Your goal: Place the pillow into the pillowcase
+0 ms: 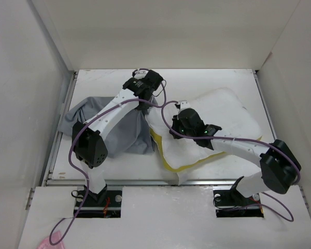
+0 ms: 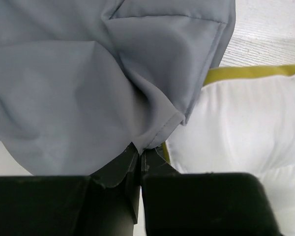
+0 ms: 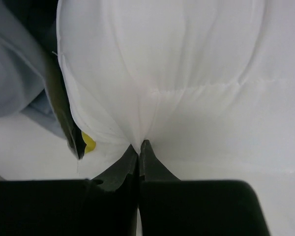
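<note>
The grey pillowcase (image 1: 109, 127) lies crumpled at the left of the table. The white pillow (image 1: 223, 116) with its yellow band (image 1: 184, 166) lies to its right, its left end against the case. My left gripper (image 1: 144, 106) is shut on the hemmed edge of the pillowcase (image 2: 113, 98) and holds it up beside the pillow (image 2: 236, 128). My right gripper (image 1: 182, 122) is shut on a pinch of the pillow's white cover (image 3: 187, 73) near its left end, with grey cloth (image 3: 14, 73) just to its left.
White walls (image 1: 20, 104) enclose the table on the left, back and right. The table's front edge (image 1: 145, 181) runs just ahead of both arm bases. A pink scrap (image 1: 44, 243) lies at the bottom left, off the table.
</note>
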Controlling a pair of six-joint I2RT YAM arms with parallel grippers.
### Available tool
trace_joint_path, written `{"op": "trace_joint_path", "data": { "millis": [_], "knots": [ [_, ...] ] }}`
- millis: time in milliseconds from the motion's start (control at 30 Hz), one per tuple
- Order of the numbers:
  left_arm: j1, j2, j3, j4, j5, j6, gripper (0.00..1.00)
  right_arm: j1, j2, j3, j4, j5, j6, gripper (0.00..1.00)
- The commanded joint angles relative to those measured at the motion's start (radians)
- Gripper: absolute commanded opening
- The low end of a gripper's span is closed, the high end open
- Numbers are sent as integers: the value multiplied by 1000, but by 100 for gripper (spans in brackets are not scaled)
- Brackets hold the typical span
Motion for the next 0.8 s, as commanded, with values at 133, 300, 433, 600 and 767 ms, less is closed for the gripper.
{"op": "trace_joint_path", "data": {
  "millis": [133, 300, 433, 600, 767],
  "knots": [
    [-4, -99, 24, 27, 41, 54, 0, 45, -25, 16, 161, -281, -167, 0],
    [-79, -176, -36, 49, 136, 91, 0, 45, 60, 145, 230, -334, -219, 0],
    [-102, -251, -119, 31, 149, 94, 0, 45, 142, 290, 239, -201, -232, 0],
    [-112, -303, -231, 44, 185, 85, 0, -1, 262, 456, 239, -83, -255, 0],
    [-112, -303, -285, 67, 176, 75, 0, -47, 423, 456, 497, -229, -232, 0]
  ]
}}
